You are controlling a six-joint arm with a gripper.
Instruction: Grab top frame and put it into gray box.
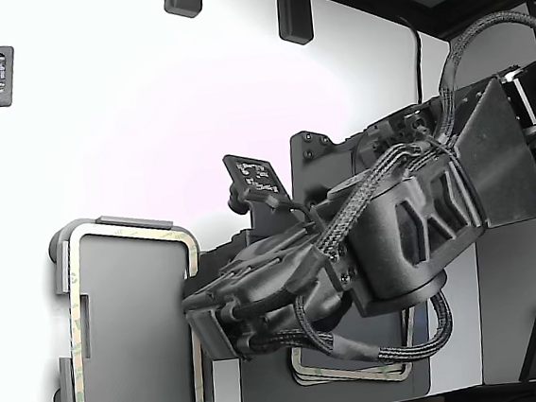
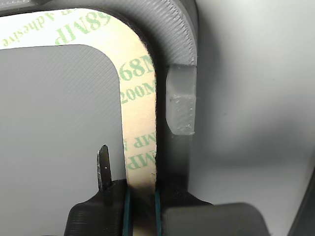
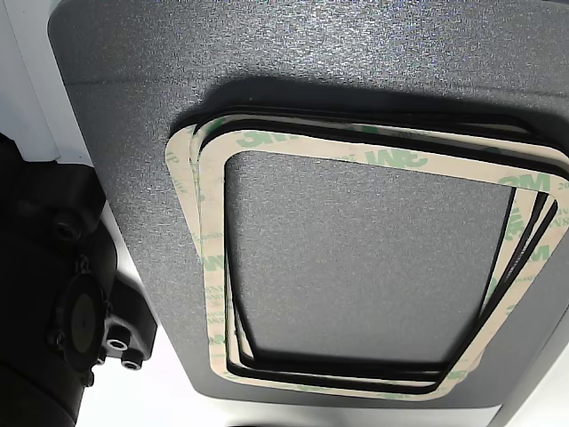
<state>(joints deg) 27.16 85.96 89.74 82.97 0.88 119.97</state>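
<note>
Beige, with green printed lettering, the top frame (image 2: pixel 140 123) lies inside the gray box (image 2: pixel 179 34), flat against its raised wall, and your hand (image 2: pixel 141 206) is clamped on one side strip of it. In my judgement the risk is at release: the strip may cling to the pads and lift back out, or catch on the edge tab (image 2: pixel 181 101) just beside it. On the exterior view's right, the remaining stack of frames (image 3: pixel 213 267) sits on a dark mat (image 3: pixel 116 133), close beside the box across a narrow strip of white surface (image 1: pixel 126 110). Nothing blocks a straight retreat.
</note>
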